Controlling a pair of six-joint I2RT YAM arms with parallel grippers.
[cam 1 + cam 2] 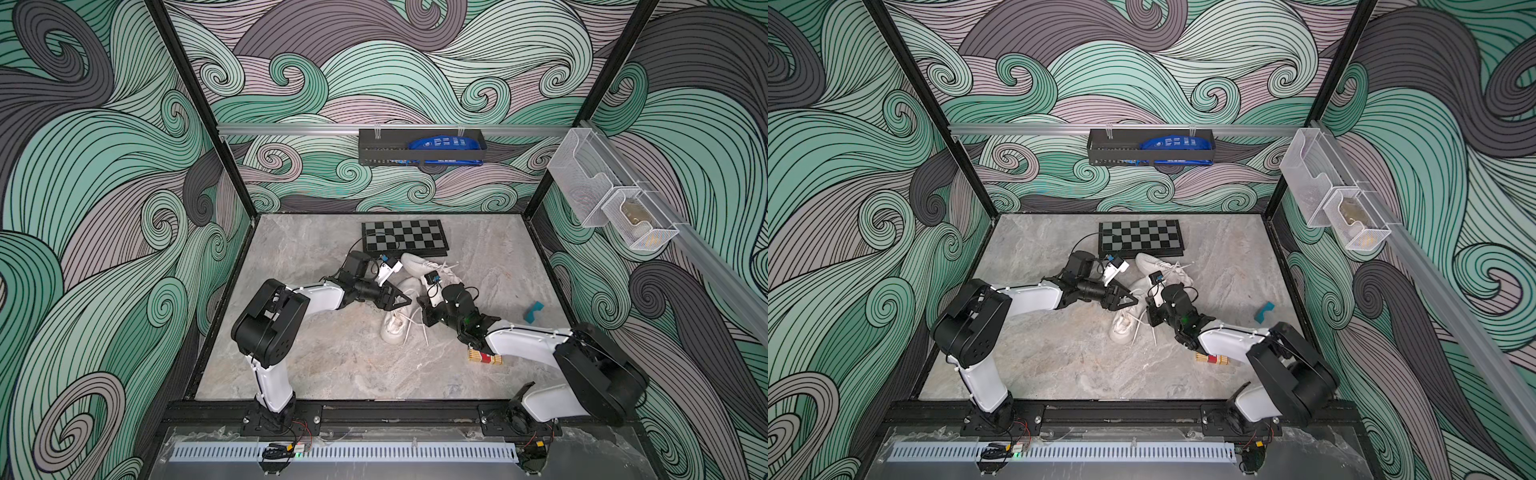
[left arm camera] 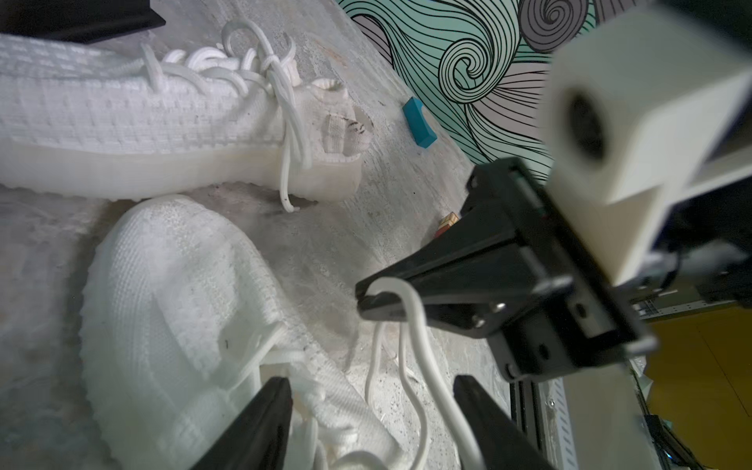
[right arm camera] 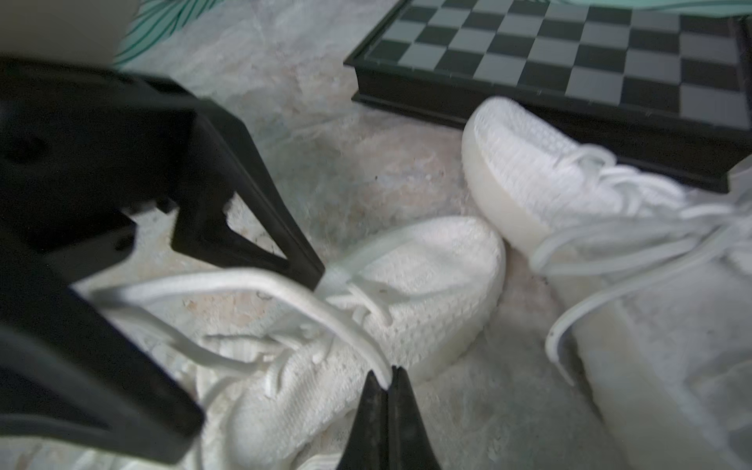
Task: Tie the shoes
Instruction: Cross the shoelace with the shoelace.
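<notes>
Hiding much of near shoe from your top views: R gripper clamped on its lace, L gripper fingers apart.

The right claw, black tips pressed together, pinches a thin white lace of the nearer white knit sneaker, whose toe lies just beside a second white knit sneaker by the black-and-grey chessboard.

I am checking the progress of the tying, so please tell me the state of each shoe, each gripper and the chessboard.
Far shoe: upright, laces knotted in a bow.
Near shoe: upright, laces untied and loose.
Left gripper: open, holding nothing.
Right gripper: shut on a lace of the near shoe.
Chessboard: closed, lying flat.
</notes>
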